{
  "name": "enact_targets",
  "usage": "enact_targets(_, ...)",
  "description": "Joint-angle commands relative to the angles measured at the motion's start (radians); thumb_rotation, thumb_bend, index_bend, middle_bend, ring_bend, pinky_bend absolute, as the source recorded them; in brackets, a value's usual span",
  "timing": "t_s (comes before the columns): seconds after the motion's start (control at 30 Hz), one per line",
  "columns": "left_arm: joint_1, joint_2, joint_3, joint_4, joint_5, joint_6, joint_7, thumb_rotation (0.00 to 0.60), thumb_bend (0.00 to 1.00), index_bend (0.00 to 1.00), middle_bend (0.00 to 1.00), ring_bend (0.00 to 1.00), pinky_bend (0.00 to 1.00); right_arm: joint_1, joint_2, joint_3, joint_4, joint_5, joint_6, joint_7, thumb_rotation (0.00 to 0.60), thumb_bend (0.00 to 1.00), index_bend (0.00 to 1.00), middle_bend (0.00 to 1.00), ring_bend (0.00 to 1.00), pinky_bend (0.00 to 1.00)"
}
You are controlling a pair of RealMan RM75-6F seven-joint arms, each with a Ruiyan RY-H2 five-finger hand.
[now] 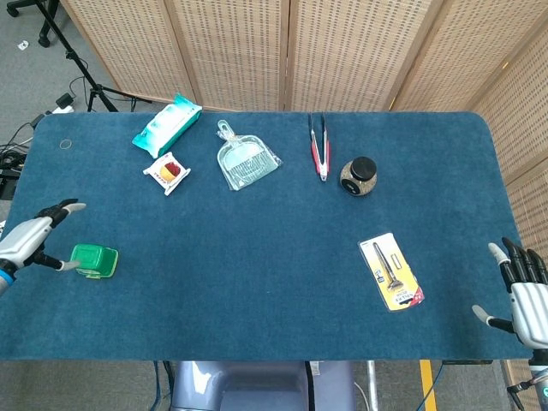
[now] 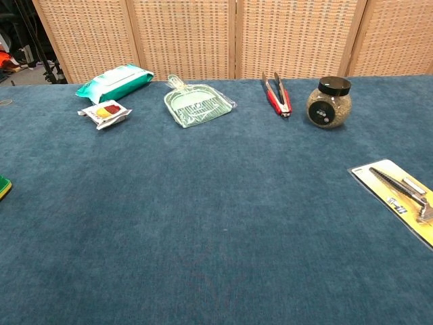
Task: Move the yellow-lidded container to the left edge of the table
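Observation:
The container [image 1: 94,261] lies on the blue table [image 1: 257,257] close to its left edge; in the head view its green body shows, with only a thin edge of the yellow lid. The chest view catches just a sliver of the container [image 2: 3,187] at the frame's left border. My left hand [image 1: 34,241] hovers just left of it, fingers spread and holding nothing; the thumb tip reaches toward the container's left side, and I cannot tell whether it touches. My right hand [image 1: 524,288] hangs open off the table's right front corner, far from the container.
Along the back lie a wipes pack [image 1: 167,124], a small snack packet [image 1: 167,171], a clear dustpan [image 1: 246,159], red tongs [image 1: 319,145] and a black-lidded jar [image 1: 359,176]. A yellow carded tool [image 1: 391,271] lies front right.

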Motion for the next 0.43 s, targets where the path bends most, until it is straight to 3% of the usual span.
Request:
enact_targets(0.03, 0.13, -0.027, -0.048, -0.054, -0.07, 0.213, 0.222, 0.6, 0.0, 0.0, 0.0, 0.0, 0.0, 0.0, -0.003, -0.002, 0.005, -0.009, 0.005, 0.001, 0.6, 0.0, 0.05, 0.0, 0.0, 0.0)
enact_targets(0.23, 0.276, -0.132, -0.073, -0.111, -0.176, 0.431, 0.52, 0.6, 0.0, 0.0, 0.0, 0.0, 0.0, 0.004, -0.018, 0.001, 0.039, -0.023, 0.014, 0.024, 0.6, 0.0, 0.03, 0.0, 0.0, 0.0)
enact_targets(0.43, 0.331, -0.201, -0.095, -0.092, -0.172, 0.513, 0.56, 0.6, 0.0, 0.0, 0.0, 0.0, 0.0, 0.007, -0.038, 0.007, 0.065, -0.019, 0.018, 0.011, 0.6, 0.0, 0.02, 0.0, 0.0, 0.0)
